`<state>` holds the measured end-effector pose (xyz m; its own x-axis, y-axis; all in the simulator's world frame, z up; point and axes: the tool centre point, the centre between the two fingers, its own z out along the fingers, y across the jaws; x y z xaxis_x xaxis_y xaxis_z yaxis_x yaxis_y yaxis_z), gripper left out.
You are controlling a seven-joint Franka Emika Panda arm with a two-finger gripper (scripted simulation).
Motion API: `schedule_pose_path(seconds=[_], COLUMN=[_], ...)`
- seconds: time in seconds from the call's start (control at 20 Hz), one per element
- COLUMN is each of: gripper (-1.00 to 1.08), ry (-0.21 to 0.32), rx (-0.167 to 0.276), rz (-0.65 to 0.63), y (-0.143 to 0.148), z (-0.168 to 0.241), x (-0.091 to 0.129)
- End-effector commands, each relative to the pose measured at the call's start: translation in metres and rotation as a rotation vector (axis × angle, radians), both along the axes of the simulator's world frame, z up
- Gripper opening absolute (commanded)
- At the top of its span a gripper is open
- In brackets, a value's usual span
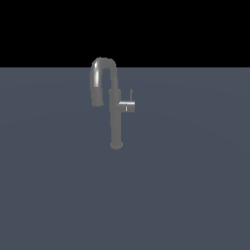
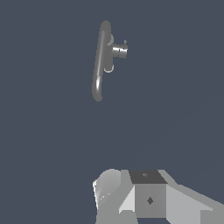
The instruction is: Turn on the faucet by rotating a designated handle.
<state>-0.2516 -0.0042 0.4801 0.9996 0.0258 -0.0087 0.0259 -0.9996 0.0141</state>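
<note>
So far nothing is done: near the exterior view's centre the faucet (image 1: 115, 105) arches over the desk (image 1: 195, 195), its handle (image 1: 127, 106) jutting right, untouched. Your gripper (image 2: 131, 197) hangs well apart; whether the fingers are released, you cannot tell.

A flat, dull blue-grey floor (image 1: 58, 195) fills the lower part of the exterior view and runs back to a straight horizon line. Its surface is plain and even, with no markings or seams to be made out. Above that line lies a flat black background (image 1: 195, 29), featureless from edge to edge. In the wrist view the same blue-grey floor (image 2: 43, 131) takes up nearly the whole picture.
</note>
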Motion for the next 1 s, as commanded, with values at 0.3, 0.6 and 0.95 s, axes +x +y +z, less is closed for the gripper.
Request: schedule_pose_path(seconds=[0.3, 0.6, 0.95], gripper=[-1.00, -1.00, -1.00], ry=[0.013, 0.052, 0.133], rx=[0.014, 0.055, 0.143], rz=[-0.015, -0.059, -0.153], y=[0.001, 0.003, 0.006], z=[-0.001, -0.003, -0.010], x=[0.005, 0.018, 0.048])
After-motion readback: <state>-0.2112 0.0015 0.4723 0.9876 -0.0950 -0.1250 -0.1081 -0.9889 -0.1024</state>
